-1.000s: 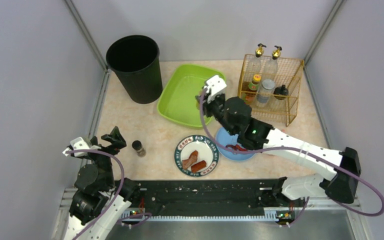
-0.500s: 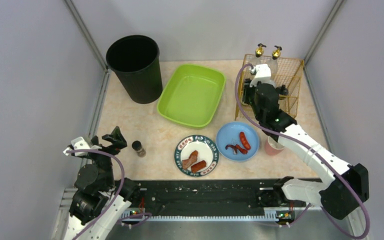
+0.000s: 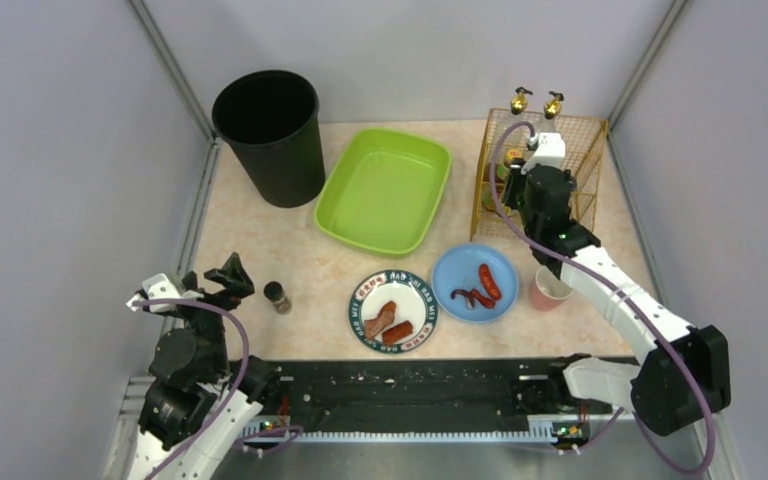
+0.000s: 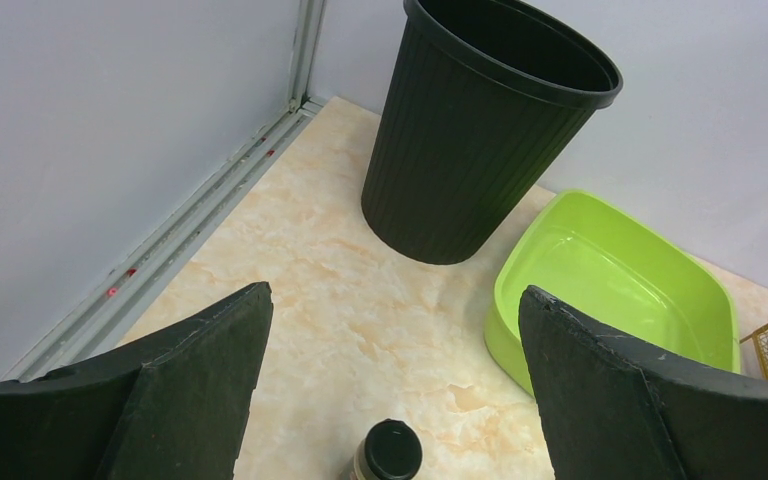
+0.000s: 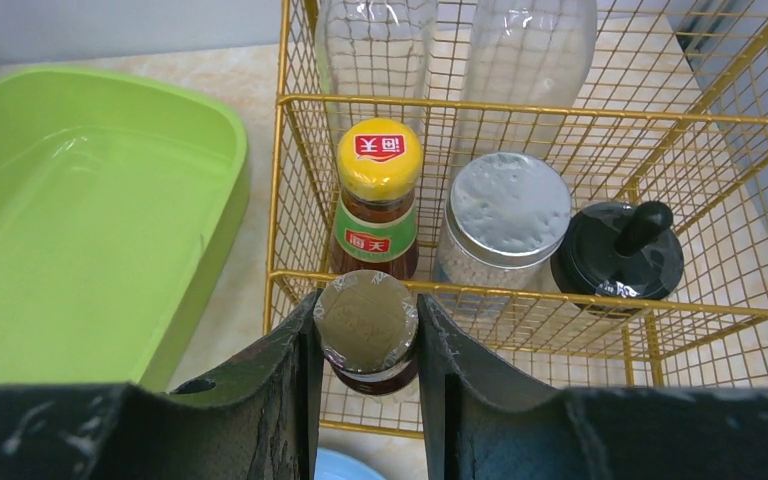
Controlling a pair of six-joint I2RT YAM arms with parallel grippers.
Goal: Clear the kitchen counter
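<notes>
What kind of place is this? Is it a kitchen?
Probably a mock kitchen for robot testing: a marbled counter, a wire rack holding a sauce bottle, and a blue plate of sausages.

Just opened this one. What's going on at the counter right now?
The right tool is closed on a small brown-lidded jar, holding it at the front of the gold wire rack; whether it is inside yet is unclear. The left tool hangs open and empty over the kitchen counter, near a small black-capped bottle. A patterned plate and a blue plate with food, plus a pink cup, sit on the counter.
</notes>
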